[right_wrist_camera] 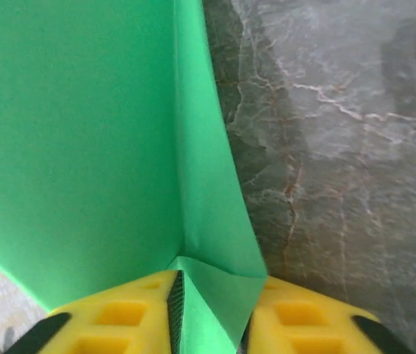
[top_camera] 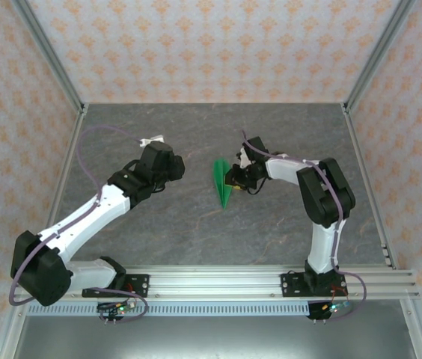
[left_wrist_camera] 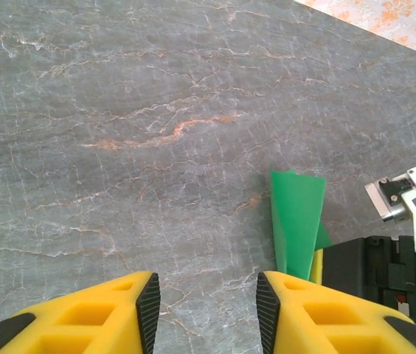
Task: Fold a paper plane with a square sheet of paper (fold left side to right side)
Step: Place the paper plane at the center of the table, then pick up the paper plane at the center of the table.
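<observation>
Right gripper [right_wrist_camera: 212, 299]: partly open around the paper plane's edge. In your right wrist view a folded edge of the bright green paper fills the gap between the two yellow fingers [right_wrist_camera: 119, 321]. One finger's dark pad lies flat against the fold. Beyond the fingertips the paper spreads into a broad green panel, with a narrower creased flap beside it.

From the top camera, the plane reads as a narrow dart on the grey marbled table [top_camera: 158, 232]. Its point is toward the arm bases and its wide end toward the far wall. Your right gripper meets the plane at its right edge, nearer the wide end than the point. You cannot tell whether that end is lifted off the table.

Left gripper [left_wrist_camera: 208, 295]: open and holding nothing. In your left wrist view, bare table shows in the gap between its yellow fingers, and nothing touches either pad. It sits to the left of the plane, near it but apart. In that same view the plane's wide end shows beyond the right-hand finger, with the black body of the right gripper just beside it.
</observation>
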`<state>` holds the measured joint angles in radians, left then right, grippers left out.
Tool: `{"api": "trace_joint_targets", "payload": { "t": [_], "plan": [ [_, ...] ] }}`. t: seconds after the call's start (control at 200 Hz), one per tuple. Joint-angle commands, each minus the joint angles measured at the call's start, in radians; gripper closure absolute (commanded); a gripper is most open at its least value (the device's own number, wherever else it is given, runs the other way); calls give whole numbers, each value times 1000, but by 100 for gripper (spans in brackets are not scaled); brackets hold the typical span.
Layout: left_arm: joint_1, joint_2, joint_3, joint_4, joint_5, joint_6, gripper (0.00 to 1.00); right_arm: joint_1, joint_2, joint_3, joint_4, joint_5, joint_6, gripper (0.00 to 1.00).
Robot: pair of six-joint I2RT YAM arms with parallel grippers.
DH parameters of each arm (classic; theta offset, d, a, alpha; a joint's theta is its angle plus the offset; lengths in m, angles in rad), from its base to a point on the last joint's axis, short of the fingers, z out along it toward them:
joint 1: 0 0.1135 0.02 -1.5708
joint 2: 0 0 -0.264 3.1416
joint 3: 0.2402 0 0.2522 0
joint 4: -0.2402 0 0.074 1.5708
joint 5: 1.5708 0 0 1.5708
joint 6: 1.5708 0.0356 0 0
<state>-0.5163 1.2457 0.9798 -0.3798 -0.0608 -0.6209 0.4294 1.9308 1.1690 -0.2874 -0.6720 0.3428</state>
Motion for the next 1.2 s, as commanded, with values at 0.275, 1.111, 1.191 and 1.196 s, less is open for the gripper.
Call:
{"api": "trace_joint_targets", "payload": {
  "t": [0.275,1.111,1.191,1.196],
  "plan": [
    [5,-76,-49,60,-50,34,14,94,-205,130,-407,371,-117,50],
    [4,-183,-103,97,7,126,0,252,61,318,-460,439,-75,58],
    [6,-181,-104,98,7,125,0,252,72,327,-464,442,-76,61],
    [6,-181,-103,98,8,125,0,252,73,328,-463,442,-77,61]
  ]
}}
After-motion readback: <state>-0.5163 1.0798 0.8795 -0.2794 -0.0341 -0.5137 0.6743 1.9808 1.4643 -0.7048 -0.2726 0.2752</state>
